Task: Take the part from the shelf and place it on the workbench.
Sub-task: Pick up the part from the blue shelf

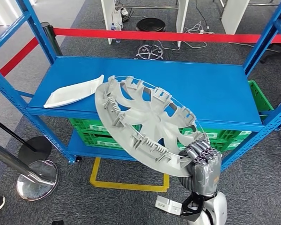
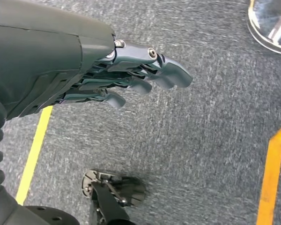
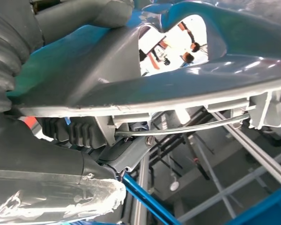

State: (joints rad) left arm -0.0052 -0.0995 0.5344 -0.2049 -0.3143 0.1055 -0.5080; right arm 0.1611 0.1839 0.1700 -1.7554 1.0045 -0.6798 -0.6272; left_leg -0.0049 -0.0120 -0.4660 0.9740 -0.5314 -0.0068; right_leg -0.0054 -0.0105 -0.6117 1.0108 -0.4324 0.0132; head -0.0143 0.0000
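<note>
- Head view: right hand (image 1: pixel 202 161) grips the grey wheel cover (image 1: pixel 146 124) by its rim at 5 o'clock, holding it tilted in front of the blue shelf (image 1: pixel 217 91).
- A white tray (image 1: pixel 73 91) lies on the shelf at the cover's 10 o'clock.
- Left wrist view: left hand (image 2: pixel 132 77) holds nothing, fingers slightly apart, over grey carpet (image 2: pixel 203 140).
- Right wrist view: the cover's rim (image 3: pixel 188 101) seen close; fingers largely hidden.
- Green crates (image 1: pixel 96 129) carry labels, unreadable.

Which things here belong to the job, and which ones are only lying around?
Job:
- grey wheel cover, tilted, held at its rim
- right hand gripping it
- blue shelf

Lying about:
- white tray on the shelf
- green crates
- red barrier tape
</note>
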